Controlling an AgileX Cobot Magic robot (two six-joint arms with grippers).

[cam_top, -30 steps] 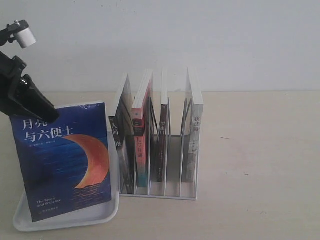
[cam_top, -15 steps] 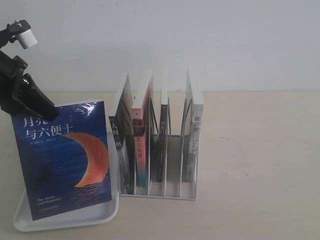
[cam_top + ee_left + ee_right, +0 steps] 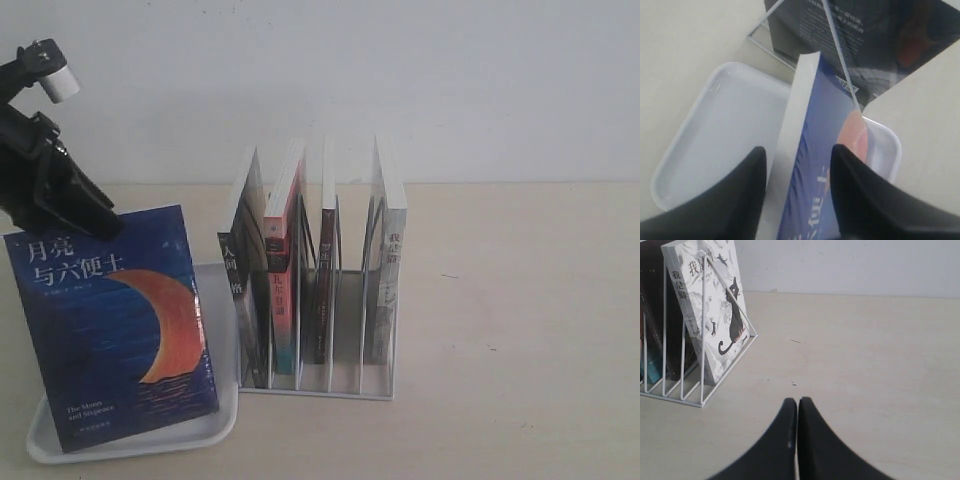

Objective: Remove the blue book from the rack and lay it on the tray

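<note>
The blue book (image 3: 110,330) with the orange moon stands on its lower edge in the white tray (image 3: 130,445), tipped towards the left, beside the white wire rack (image 3: 330,385). My left gripper (image 3: 95,222) is at the book's top edge. In the left wrist view the blue book (image 3: 815,150) passes between the black fingers (image 3: 740,200), which stand wider apart than the book is thick, over the tray (image 3: 715,130). My right gripper (image 3: 798,401) is shut on nothing above bare table, to the right of the rack (image 3: 685,365). It does not show in the exterior view.
Several other books stay upright in the rack, among them a red-and-teal-spined one (image 3: 282,290) and a white-grey one (image 3: 385,280). The white-grey book (image 3: 710,305) fills the rack's end slot. A white wall rises behind the table.
The blue book's top has swung left and the book leans more. My left gripper has turned and risen slightly at the book's top edge. The right arm has not visibly moved.
</note>
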